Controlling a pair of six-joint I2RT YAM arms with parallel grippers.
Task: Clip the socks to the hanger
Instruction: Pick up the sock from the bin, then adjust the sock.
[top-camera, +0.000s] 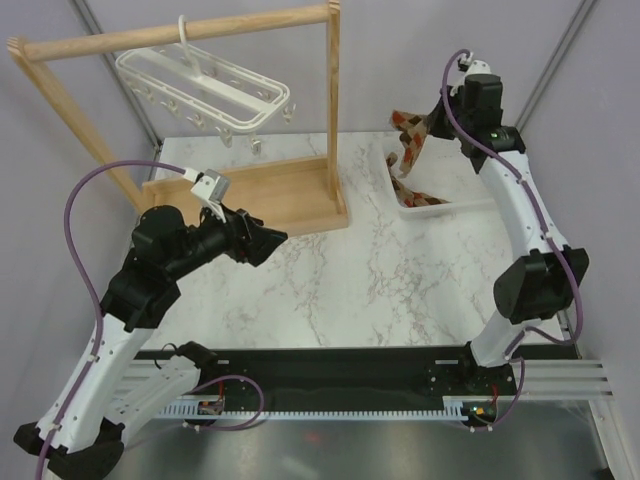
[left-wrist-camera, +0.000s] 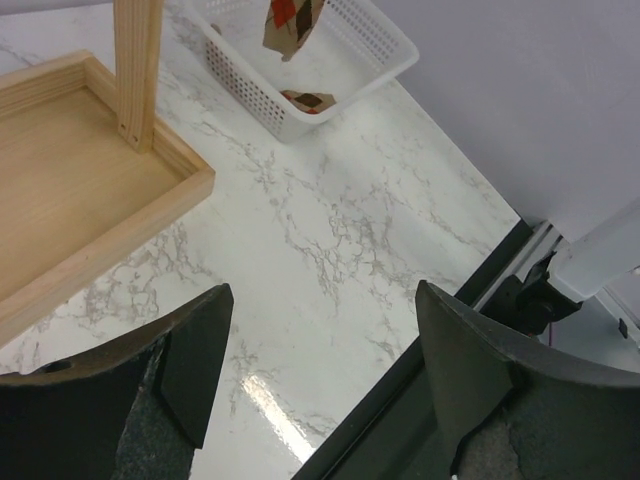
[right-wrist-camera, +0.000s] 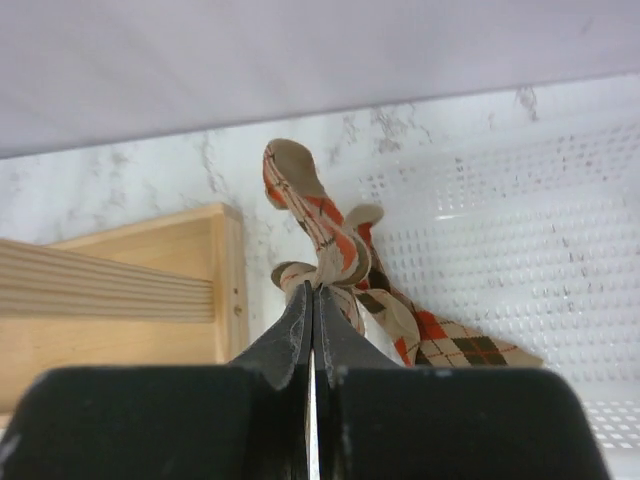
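Note:
My right gripper (right-wrist-camera: 312, 290) is shut on a tan argyle sock (right-wrist-camera: 322, 212), pinching its fabric at the fingertips. The sock hangs lifted above the white basket (right-wrist-camera: 520, 230). From above, that sock (top-camera: 408, 135) dangles beside the right gripper (top-camera: 430, 125) over the basket's far end. A second sock (left-wrist-camera: 310, 100) lies on the basket floor. The white hanger (top-camera: 200, 85) with its small clips hangs by its hook from the wooden rack's top bar, far left of the sock. My left gripper (left-wrist-camera: 322, 295) is open and holds nothing, high over the marble near the rack's tray.
The wooden rack (top-camera: 330, 110) stands on a tray base (top-camera: 250, 195) at the back left. The perforated basket (top-camera: 440, 205) sits to its right, near the wall. The table's black front edge (left-wrist-camera: 400, 400) runs near my base.

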